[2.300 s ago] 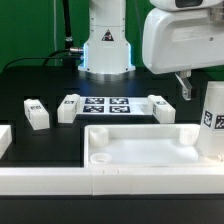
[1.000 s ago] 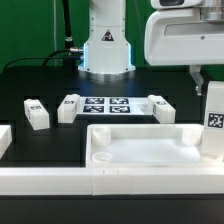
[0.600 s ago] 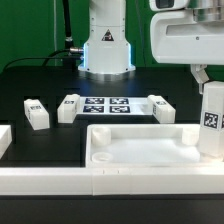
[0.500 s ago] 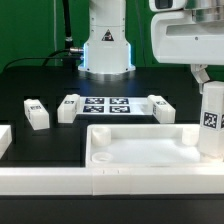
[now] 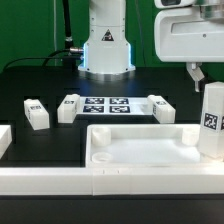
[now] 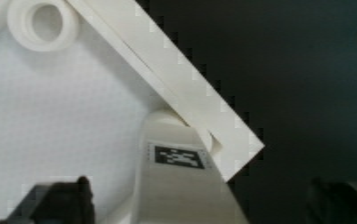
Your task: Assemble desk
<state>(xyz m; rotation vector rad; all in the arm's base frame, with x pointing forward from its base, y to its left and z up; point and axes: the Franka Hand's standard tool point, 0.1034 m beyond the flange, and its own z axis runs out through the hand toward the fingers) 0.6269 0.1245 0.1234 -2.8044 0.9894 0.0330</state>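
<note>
The white rimmed tabletop (image 5: 140, 155) lies flat, one tagged leg (image 5: 211, 120) upright at its corner, three loose legs (image 5: 36, 114) lying beyond.

arm (image 5: 105, 14): white, glossy | base band (image 5: 106, 55): blue-lit, seemingly | cable (image 5: 63, 25): black | 2 fingers (image 6: 58, 203): dark

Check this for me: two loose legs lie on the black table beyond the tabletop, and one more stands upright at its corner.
Wrong count: the exterior view shows three loose legs lying beyond the tabletop. One more, the upright leg, does stand at its corner.
</note>
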